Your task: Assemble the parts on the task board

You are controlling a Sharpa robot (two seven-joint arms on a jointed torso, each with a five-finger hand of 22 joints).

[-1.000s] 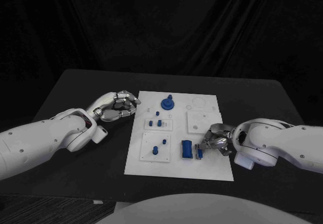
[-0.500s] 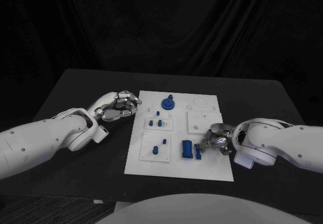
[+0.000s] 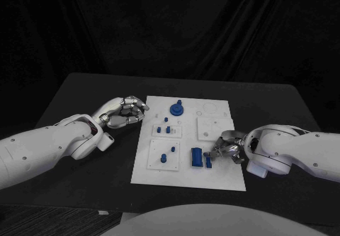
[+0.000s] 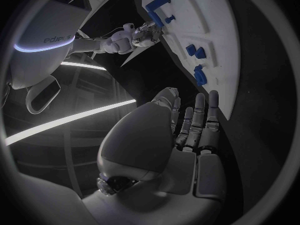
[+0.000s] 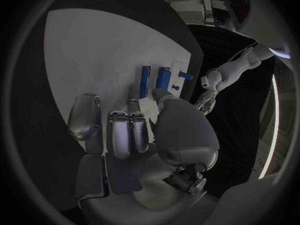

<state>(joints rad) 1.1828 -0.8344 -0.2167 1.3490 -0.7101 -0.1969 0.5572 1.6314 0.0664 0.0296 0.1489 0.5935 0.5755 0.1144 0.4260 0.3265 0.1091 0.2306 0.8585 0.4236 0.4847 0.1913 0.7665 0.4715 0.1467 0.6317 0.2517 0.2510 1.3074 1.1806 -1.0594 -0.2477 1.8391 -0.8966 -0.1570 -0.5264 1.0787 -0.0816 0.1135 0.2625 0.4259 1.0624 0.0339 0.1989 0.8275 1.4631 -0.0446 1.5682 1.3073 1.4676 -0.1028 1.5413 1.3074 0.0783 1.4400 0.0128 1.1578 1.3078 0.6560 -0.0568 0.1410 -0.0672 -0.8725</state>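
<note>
A slim blue part (image 3: 209, 161) lies near the near-right of the task board (image 3: 223, 179), beside a thicker blue block (image 3: 195, 157). The right hand (image 3: 225, 147) hovers at it, fingers curled; whether it grips, I cannot tell. A shallow pinch could flick it off. The left hand (image 3: 125, 112), curled empty, rests left of the board.

I am viewing from the head camera, looking down on the task board (image 3: 190, 173) from above. Each wrist camera is sitting close behind its own hand, looking along the fingers. All three are sharing the board's blue parts (image 3: 195, 158).
</note>
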